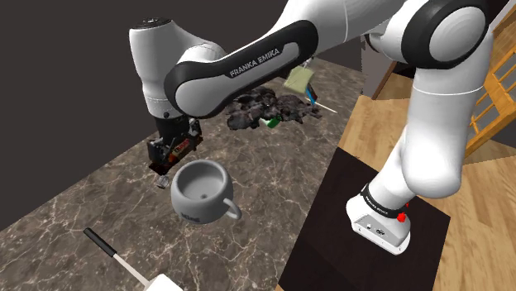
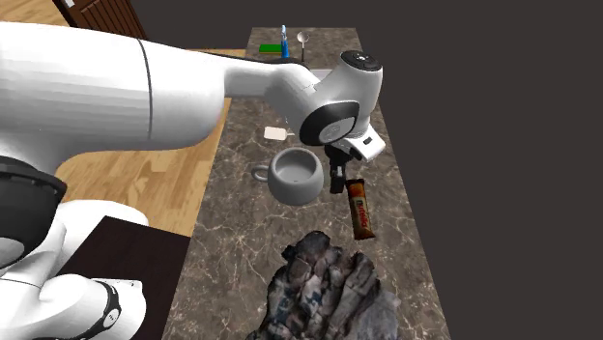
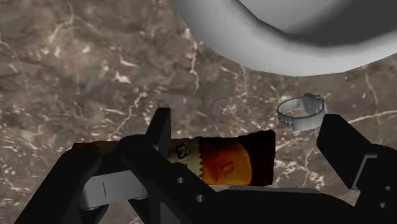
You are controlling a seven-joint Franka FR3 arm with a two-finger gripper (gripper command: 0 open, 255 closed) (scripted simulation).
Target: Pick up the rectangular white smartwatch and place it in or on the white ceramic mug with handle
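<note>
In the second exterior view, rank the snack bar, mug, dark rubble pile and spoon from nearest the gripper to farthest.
1. snack bar, just under the gripper.
2. mug, beside it on the view's left.
3. dark rubble pile, near end of the counter.
4. spoon, far end.

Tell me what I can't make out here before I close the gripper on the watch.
Watch: wrist view, tiny beside the gripper's finger; its face is unreadable, and contact with the finger is unclear.
Snack bar: wrist view, one end hidden behind the gripper's other finger.
Mug: wrist view, cut off by the picture's edge.
White item: shoulder view, cut off by the bottom edge; cannot be identified.
</note>
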